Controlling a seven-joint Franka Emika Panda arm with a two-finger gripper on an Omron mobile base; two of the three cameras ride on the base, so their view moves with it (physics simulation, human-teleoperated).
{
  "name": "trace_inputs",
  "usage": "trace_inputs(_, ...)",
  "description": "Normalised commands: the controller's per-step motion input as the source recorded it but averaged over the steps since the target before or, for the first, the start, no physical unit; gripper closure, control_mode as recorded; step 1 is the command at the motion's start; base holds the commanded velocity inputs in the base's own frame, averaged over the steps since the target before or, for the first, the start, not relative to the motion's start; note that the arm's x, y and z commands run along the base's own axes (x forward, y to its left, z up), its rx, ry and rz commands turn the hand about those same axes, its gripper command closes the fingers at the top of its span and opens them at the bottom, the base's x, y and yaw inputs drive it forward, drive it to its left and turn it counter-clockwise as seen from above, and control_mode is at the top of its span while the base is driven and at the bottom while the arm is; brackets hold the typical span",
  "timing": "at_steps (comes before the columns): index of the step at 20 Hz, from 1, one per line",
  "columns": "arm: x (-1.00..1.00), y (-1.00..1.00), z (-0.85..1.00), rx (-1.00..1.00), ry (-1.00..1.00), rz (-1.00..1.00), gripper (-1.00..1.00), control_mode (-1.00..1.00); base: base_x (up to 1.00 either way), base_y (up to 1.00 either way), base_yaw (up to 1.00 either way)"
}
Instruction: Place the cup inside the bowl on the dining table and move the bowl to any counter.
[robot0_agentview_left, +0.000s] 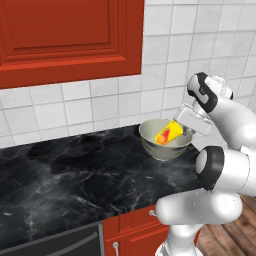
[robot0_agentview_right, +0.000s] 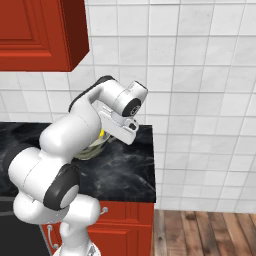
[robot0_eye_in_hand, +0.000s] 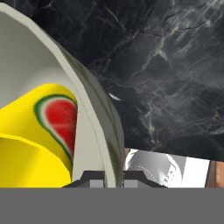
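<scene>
No writing showed; the yellow cup (robot0_eye_in_hand: 39, 131) bore a watermelon-slice mark and lay tilted inside the pale grey-green bowl (robot0_agentview_left: 161, 145). The bowl was near the counter's (robot0_agentview_left: 75, 180) right end, and the gripper (robot0_eye_in_hand: 114, 178) was clamped on its rim.

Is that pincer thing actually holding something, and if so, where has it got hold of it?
Yes: the pincer is shut on the bowl, pinching its rim wall, one tip inside and one outside. The cup lies inside.

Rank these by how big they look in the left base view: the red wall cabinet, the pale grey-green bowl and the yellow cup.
1. Red wall cabinet, clearly largest.
2. Pale grey-green round bowl.
3. Yellow cup with the red mark, lying tilted inside the bowl, smallest.
</scene>
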Motion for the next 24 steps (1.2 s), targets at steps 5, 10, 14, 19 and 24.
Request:
trace_inputs(5, 0.00, 0.00, 0.00, 0.00, 0.00, 0.00, 1.00, -1.00, 0.00, 0.00, 0.00)
trace_inputs(10, 0.00, 0.07, -0.03, 0.00, 0.00, 0.00, 1.00, -1.00, 0.00, 0.00, 0.00)
trace_inputs(14, 0.09, 0.33, -0.20, 0.00, 0.00, 0.00, 1.00, -1.00, 0.00, 0.00, 0.00)
trace_inputs(19, 0.15, 0.36, -0.08, 0.00, 0.00, 0.00, 1.00, -1.00, 0.00, 0.00, 0.00)
trace_inputs(24, 0.24, 0.31, 0.00, 0.00, 0.00, 0.00, 1.00, -1.00, 0.00, 0.00, 0.00)
